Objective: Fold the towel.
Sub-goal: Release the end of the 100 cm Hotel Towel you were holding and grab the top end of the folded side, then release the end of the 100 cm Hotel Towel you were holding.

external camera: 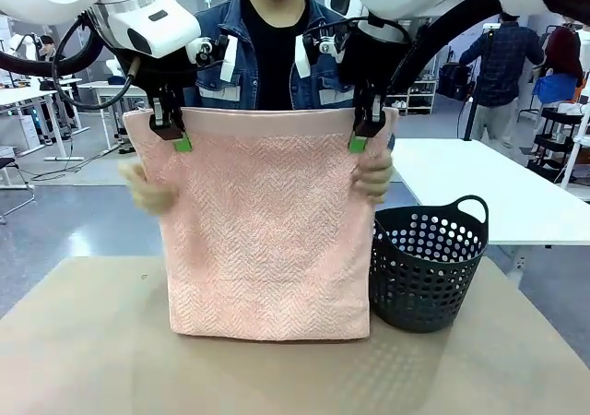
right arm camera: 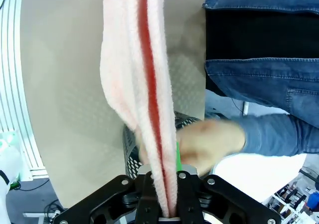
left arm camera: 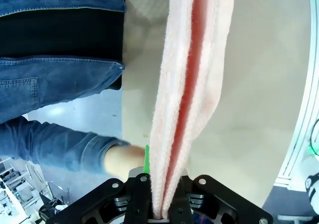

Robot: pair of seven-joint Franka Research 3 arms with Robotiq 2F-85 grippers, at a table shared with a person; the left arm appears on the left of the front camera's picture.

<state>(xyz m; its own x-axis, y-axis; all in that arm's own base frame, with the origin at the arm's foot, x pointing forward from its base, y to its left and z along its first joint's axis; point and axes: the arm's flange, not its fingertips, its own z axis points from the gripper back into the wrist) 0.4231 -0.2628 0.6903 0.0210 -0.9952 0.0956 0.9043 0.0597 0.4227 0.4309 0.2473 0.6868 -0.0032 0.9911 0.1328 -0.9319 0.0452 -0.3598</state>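
1. The table serves as the flat bed for the fold; its near half lies bare, probably as the place to lay the cloth down
2. The towel hangs upright above the middle of the table, doubled into two layers, with its top edge level and its bottom edge at or just touching the surface; hung like this, its own weight draws it smooth and square
3. The basket stands just beside the towel on the robot's right, clear of the fold's path
4. The left gripper is clamped on one top corner of the towel and the right gripper on the other, so the top edge is stretched straight between them
5. One hand of the person holds the side edge just below the left gripper and the other hand just below the right, seemingly to steady the cloth
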